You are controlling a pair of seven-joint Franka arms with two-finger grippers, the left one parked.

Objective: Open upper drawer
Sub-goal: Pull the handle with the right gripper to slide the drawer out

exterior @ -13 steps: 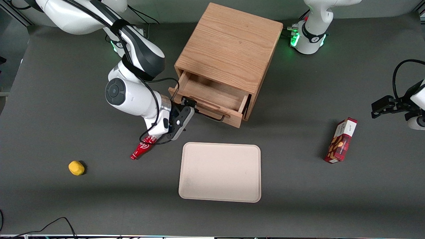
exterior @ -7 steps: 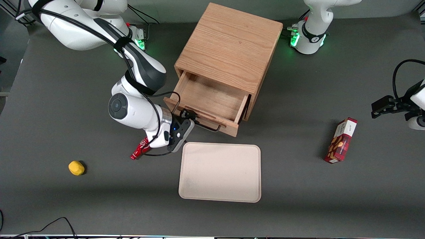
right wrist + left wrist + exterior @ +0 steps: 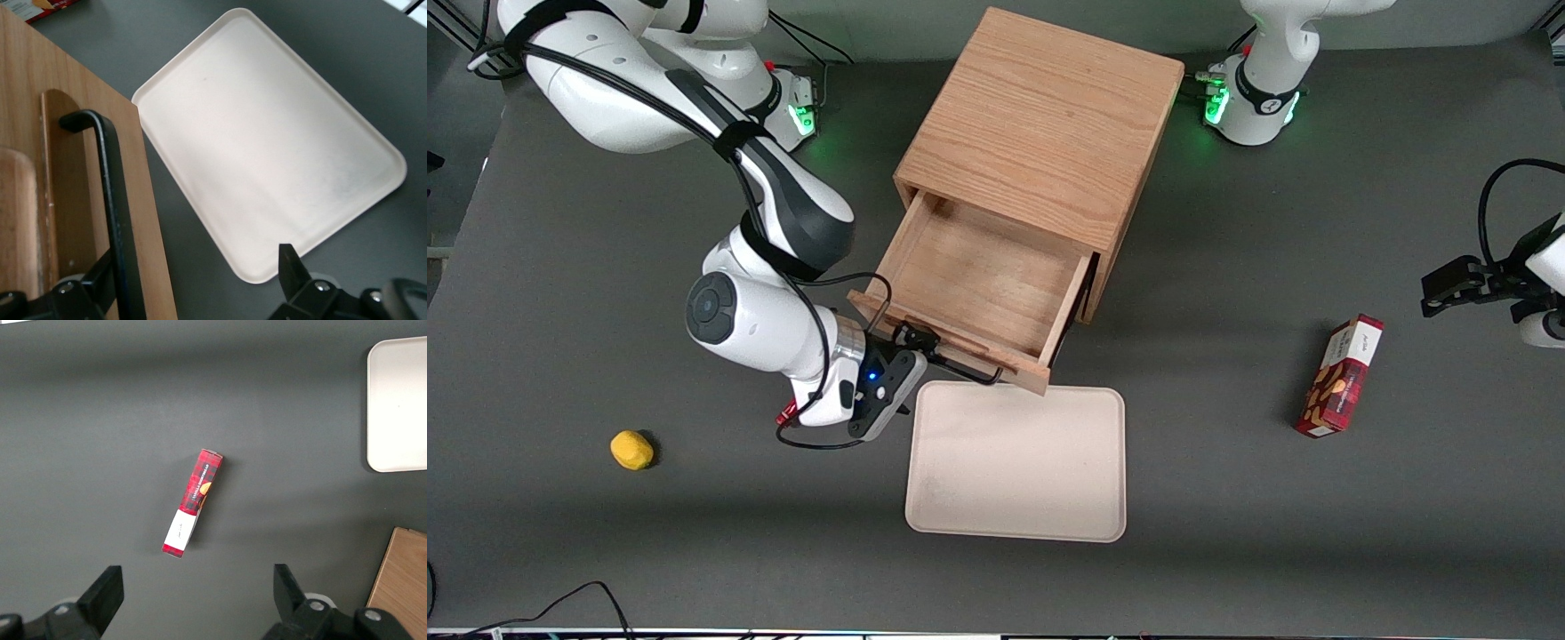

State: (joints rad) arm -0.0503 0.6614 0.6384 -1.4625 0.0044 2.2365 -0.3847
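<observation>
The upper drawer [image 3: 978, 284] of the oak cabinet [image 3: 1040, 116] stands pulled far out, its shallow wooden tray showing nothing inside. Its black bar handle [image 3: 951, 356] runs along the drawer front nearest the front camera. My right gripper [image 3: 916, 345] is at that handle's end toward the working arm. In the right wrist view the gripper [image 3: 197, 260] is open, its fingers wide apart: one finger [image 3: 100, 283] sits against the handle [image 3: 113, 193] by the drawer front [image 3: 150, 253], the other hangs over the table near the tray. The lower drawer is hidden beneath the upper one.
A cream tray [image 3: 1016, 462] lies just in front of the open drawer, almost touching its corner. A red bottle's tip [image 3: 786, 412] pokes out under my wrist. A yellow object [image 3: 631, 450] lies toward the working arm's end, a red snack box [image 3: 1341, 375] toward the parked arm's.
The upper drawer has slid much farther out toward the front camera. My gripper moved with the handle the same way and now covers most of the red bottle.
</observation>
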